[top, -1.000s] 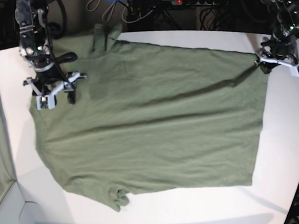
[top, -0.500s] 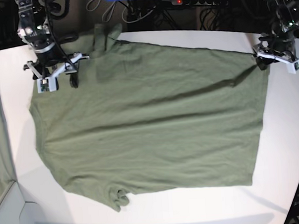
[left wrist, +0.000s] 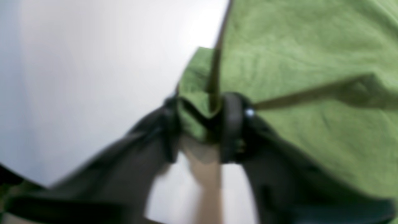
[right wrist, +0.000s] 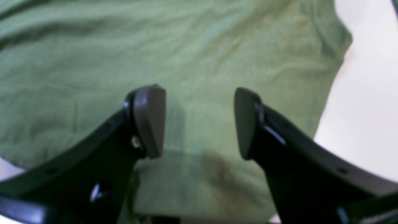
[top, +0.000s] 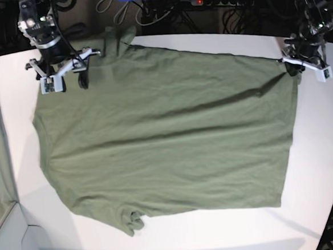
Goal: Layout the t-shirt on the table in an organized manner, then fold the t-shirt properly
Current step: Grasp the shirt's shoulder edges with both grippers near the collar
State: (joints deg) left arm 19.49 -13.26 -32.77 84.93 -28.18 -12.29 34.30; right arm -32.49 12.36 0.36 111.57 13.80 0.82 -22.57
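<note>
Left tool (left wrist: 199,124): dark curved fingers pinched together on a bunched corner of the soft olive-green cotton t-shirt (top: 167,136); the wrist view is blurred, but cloth seems caught between the pads.
Right tool (right wrist: 199,121): smooth grey pads apart, nothing between them, poised over the shirt's wrinkled sleeve end.
Shirt: spread nearly flat, faint creases, on the matte white curved-edged desk (top: 322,148).
</note>
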